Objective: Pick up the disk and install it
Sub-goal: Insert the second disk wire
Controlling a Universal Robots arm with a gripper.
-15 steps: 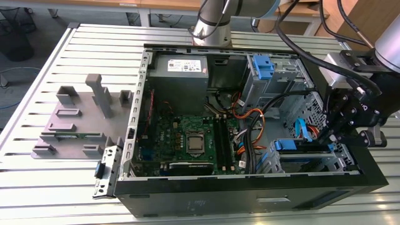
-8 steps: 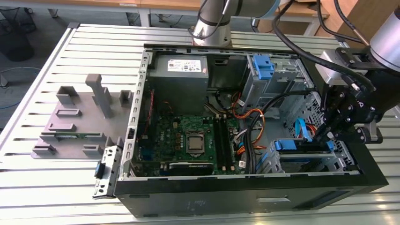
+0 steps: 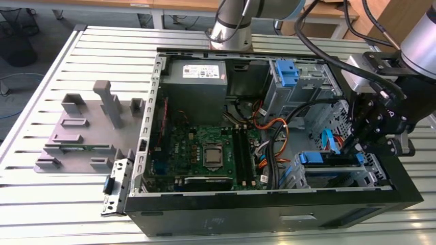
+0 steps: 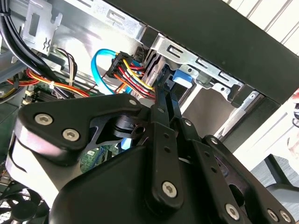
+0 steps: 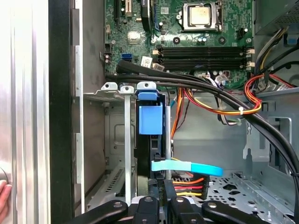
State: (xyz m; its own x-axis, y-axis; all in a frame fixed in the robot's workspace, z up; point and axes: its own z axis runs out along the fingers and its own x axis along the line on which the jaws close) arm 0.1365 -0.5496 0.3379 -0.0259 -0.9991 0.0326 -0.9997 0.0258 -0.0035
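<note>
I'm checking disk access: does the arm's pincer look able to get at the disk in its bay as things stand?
Probably yes: the pincer sits right at the disk, edge-on in the bay, though a light-blue cable lies across its near end.

Disk (image 5: 150, 140) w/ blue bracket stood edge-on in drive cage (image 5: 122, 140), gripper (image 5: 163, 205) at its 6 o'clock; motherboard (image 5: 187, 32) at 12, cable bundle (image 5: 210, 91) crossing betw.
</note>
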